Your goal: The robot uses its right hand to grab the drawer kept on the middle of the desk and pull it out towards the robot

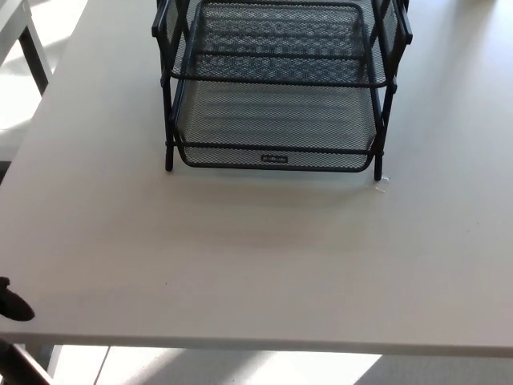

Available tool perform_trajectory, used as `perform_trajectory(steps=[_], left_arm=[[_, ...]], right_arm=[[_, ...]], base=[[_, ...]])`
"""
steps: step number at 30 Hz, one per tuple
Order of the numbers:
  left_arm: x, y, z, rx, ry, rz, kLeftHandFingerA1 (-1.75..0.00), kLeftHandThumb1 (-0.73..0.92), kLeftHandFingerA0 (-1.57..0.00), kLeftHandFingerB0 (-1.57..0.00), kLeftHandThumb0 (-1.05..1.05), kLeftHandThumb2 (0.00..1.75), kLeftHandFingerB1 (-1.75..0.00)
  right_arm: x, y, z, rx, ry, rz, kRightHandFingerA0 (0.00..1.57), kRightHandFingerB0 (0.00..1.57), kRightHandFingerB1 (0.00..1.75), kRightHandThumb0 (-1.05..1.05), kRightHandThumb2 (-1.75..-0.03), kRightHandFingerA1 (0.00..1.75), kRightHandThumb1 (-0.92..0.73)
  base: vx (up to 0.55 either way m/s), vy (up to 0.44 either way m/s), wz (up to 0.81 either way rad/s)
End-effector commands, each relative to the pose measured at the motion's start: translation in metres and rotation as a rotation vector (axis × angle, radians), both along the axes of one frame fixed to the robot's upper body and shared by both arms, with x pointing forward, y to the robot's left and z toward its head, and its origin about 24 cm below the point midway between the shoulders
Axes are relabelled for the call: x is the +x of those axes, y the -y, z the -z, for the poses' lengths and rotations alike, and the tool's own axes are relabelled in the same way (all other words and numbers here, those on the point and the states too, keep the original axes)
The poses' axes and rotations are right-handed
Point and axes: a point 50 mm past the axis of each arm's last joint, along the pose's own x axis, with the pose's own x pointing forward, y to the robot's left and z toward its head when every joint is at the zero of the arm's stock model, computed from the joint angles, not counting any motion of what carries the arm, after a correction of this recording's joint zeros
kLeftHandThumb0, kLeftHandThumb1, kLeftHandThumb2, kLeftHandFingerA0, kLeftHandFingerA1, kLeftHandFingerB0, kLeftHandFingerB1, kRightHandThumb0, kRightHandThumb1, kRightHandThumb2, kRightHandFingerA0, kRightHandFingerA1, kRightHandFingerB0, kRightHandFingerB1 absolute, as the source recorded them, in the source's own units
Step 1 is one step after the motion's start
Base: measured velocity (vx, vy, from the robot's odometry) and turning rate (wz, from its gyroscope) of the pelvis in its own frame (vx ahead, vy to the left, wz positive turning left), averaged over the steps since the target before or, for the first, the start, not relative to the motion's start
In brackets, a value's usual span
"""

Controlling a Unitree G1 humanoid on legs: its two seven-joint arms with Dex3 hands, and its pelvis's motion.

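- The drawer (276, 136), a black mesh tray, sits low in its rack (168, 120) at upper centre of the frame, on the desk (264, 257); its labelled front faces me.
- The rack's top is cut off by the upper edge.
- My right hand is out of view.
- A dark bit at the lower left edge may be my left hand (14, 303); I cannot tell its state.

desk (256, 265): pale, matte | floor (240, 367): sunlit patches | second table (20, 32): possibly white, top-left
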Motion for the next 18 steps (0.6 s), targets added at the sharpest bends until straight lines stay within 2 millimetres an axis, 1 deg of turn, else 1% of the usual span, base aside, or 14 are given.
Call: perform_trajectory(steps=[1,4,5,7,8,10,11,12,13,14,15,16,17,18], left_arm=[[-0.002,0.003,-0.002,0.043,-0.015,0.071,-0.88,0.57,-0.78,-0.82,-0.3,0.57,-0.59],[-0.001,0.003,-0.002,0.047,-0.017,0.073,-0.86,0.57,-0.78,-0.82,-0.29,0.57,-0.59],[-0.001,0.003,-0.003,0.054,-0.012,0.08,-0.86,0.56,-0.78,-0.82,-0.28,0.57,-0.59],[-0.001,0.002,-0.003,0.055,-0.004,0.085,-0.85,0.56,-0.78,-0.82,-0.28,0.57,-0.59],[-0.001,0.002,-0.003,0.054,-0.007,0.082,-0.85,0.57,-0.78,-0.82,-0.28,0.57,-0.58],[-0.001,0.002,-0.003,0.05,-0.011,0.079,-0.85,0.57,-0.78,-0.82,-0.28,0.57,-0.58],[-0.001,0.002,-0.003,0.051,-0.012,0.081,-0.86,0.57,-0.79,-0.82,-0.29,0.57,-0.58],[-0.001,0.002,-0.003,0.051,-0.012,0.081,-0.86,0.57,-0.79,-0.82,-0.29,0.57,-0.58],[0.0,0.002,-0.004,0.052,-0.016,0.081,-0.86,0.57,-0.78,-0.82,-0.29,0.57,-0.58],[0.0,0.002,-0.004,0.054,-0.007,0.083,-0.87,0.56,-0.79,-0.83,-0.29,0.57,-0.59],[0.0,0.001,-0.004,0.05,-0.01,0.08,-0.86,0.56,-0.78,-0.83,-0.29,0.57,-0.58],[0.0,0.001,-0.004,0.052,-0.012,0.081,-0.86,0.56,-0.78,-0.82,-0.28,0.57,-0.59],[0.0,0.001,-0.004,0.056,-0.013,0.08,-0.85,0.57,-0.77,-0.82,-0.29,0.57,-0.58],[-0.001,0.001,-0.004,0.057,-0.014,0.082,-0.84,0.57,-0.77,-0.82,-0.28,0.57,-0.57]], right_arm=[[-0.005,0.019,-0.021,0.052,-0.019,0.045,0.41,0.18,0.29,-0.64,-0.58,0.72,-0.58],[-0.003,0.025,-0.03,0.026,-0.051,0.044,0.44,0.2,0.28,-0.66,-0.59,0.76,-0.59],[-0.002,0.026,-0.033,0.01,-0.068,0.038,0.43,0.2,0.28,-0.67,-0.59,0.71,-0.6],[-0.001,0.03,-0.041,0.002,-0.052,0.039,0.44,0.2,0.29,-0.67,-0.58,0.75,-0.58],[0.0,0.032,-0.046,0.012,-0.022,0.046,0.46,0.2,0.28,-0.64,-0.58,0.69,-0.57],[0.001,0.035,-0.054,0.027,0.023,0.054,0.46,0.2,0.28,-0.64,-0.58,0.69,-0.57],[0.003,0.037,-0.063,-0.022,0.11,0.053,0.61,0.2,0.41,-0.7,-0.79,0.77,-0.47],[0.003,0.036,-0.064,-0.022,0.111,0.053,0.61,0.2,0.41,-0.7,-0.79,0.77,-0.47],[0.004,0.036,-0.067,-0.056,0.142,0.033,0.77,0.26,0.29,-0.6,-0.57,0.87,-0.55],[0.006,0.036,-0.075,-0.117,0.196,0.003,0.79,0.24,0.29,-0.59,-0.58,0.89,-0.57],[0.009,0.037,-0.082,-0.134,0.206,0.002,0.68,0.14,0.4,-0.66,-0.8,0.87,-0.47],[0.013,0.036,-0.089,-0.123,0.27,0.002,0.49,0.2,0.28,-0.57,-0.58,0.87,-0.58],[0.017,0.035,-0.096,-0.16,0.295,-0.023,0.5,0.2,0.28,-0.58,-0.58,0.91,-0.59],[0.022,0.032,-0.103,-0.249,0.296,-0.057,0.66,0.23,0.29,-0.62,-0.59,1.22,-0.6]], base=[[0.0,0.0,0.0],[0.0,0.0,0.0],[0.0,0.0,0.0],[0.0,0.0,0.0],[0.0,0.0,0.0],[0.0,0.0,0.0],[0.0,0.0,0.0],[0.0,0.0,0.0],[0.0,0.0,0.0],[0.0,0.0,0.0],[0.0,0.0,0.0],[0.0,0.0,0.0],[0.0,0.0,0.0],[0.0,0.0,0.0]])
